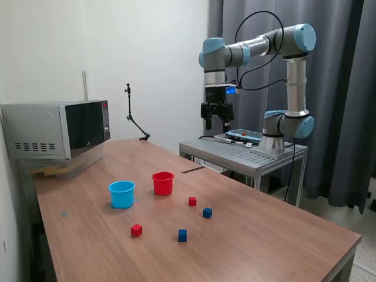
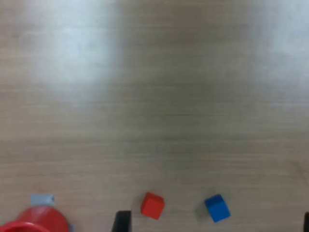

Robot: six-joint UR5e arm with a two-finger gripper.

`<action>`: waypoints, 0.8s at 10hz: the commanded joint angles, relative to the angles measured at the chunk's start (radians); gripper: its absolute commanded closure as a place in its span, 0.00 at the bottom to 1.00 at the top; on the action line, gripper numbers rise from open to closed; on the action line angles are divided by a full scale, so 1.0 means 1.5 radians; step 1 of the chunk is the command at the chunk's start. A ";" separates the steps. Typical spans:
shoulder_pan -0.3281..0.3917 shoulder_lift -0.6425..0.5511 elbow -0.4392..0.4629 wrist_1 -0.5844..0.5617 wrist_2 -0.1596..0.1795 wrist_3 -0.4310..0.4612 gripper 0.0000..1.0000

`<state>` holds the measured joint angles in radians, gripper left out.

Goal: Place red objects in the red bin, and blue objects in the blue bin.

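Red cubes [image 1: 192, 201] [image 1: 136, 230] lie flat, no long axis.

Four cubes [image 1: 192, 201] (two red, two blue) lie near upright cups [image 1: 163, 183].

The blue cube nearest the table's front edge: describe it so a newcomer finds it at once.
Start at the wooden table, then find the light blue cup and red cup standing side by side. Four small cubes lie in front of them; this dark blue cube is closest to the front edge, with a red cube toward the exterior view's left.
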<state>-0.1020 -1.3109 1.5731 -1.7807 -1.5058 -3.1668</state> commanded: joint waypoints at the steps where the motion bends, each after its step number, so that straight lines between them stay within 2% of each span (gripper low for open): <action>1: 0.011 0.031 0.006 -0.031 0.001 -0.001 0.00; 6: 0.036 0.084 0.007 -0.078 0.003 -0.002 0.00; 8: 0.037 0.101 0.006 -0.086 0.022 -0.014 0.00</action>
<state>-0.0475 -1.1763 1.5824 -1.8984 -1.4887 -3.1748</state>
